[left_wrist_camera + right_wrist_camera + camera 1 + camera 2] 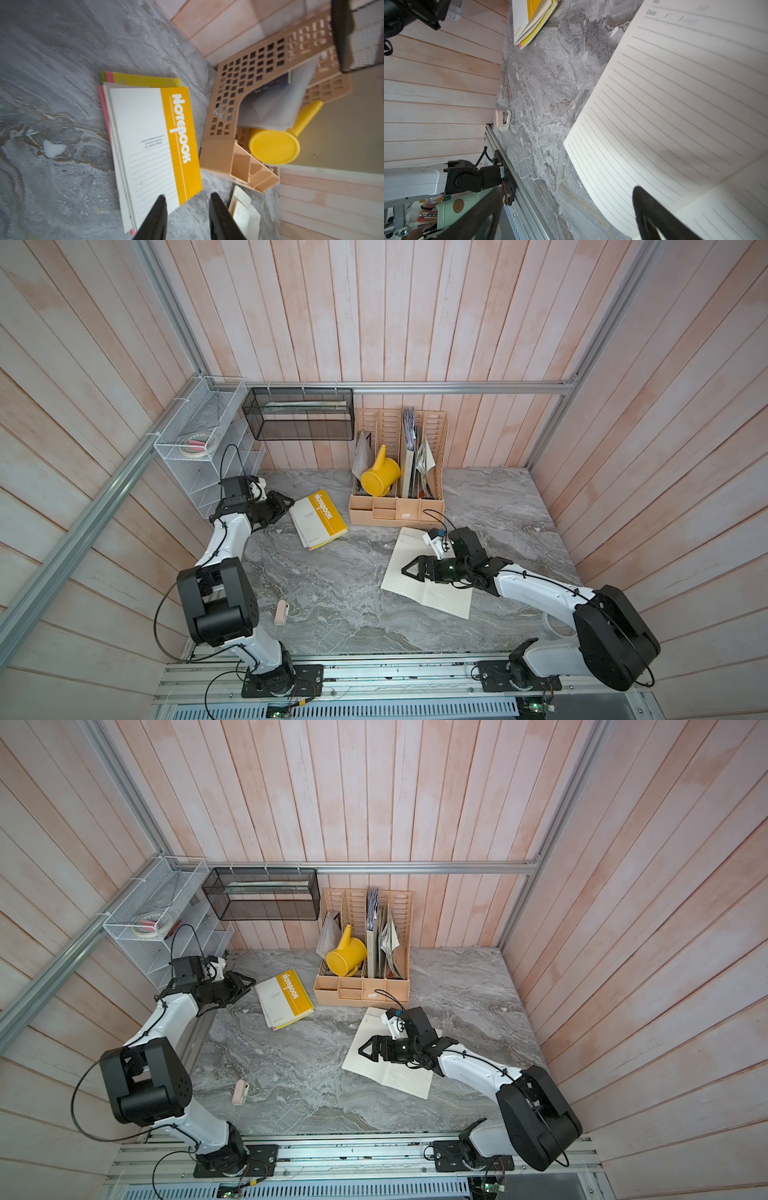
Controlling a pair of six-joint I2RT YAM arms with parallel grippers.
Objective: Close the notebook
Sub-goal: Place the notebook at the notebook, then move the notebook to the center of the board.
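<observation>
While the right claw is hovering spread wide over the open notebook, nothing is being pinched. Both lined pages are lying face up on the surface, just in front of the beige organizer, so closing is not yet done. Meanwhile the left claw is moving, partly open, empty, pointing at a closed yellow notebook stack well apart from the open one. Risks as I'm judging them: the claw could be catching one thin sheet instead of the whole half, so the page is creasing or tearing. The flat page edge is giving the fingers little to get under, so they could be scraping the surface or shoving the book into the organizer. A half let go too early could be flopping back open. There's wrong-target risk too, since the yellow stack is reading "Notebook" but is already shut. Containers: the organizer is holding a yellow watering can plus papers and folders standing in its slots. The white wire basket is holding a tape roll and something pink. The black mesh basket is holding a pale flat item, can't tell what.
</observation>
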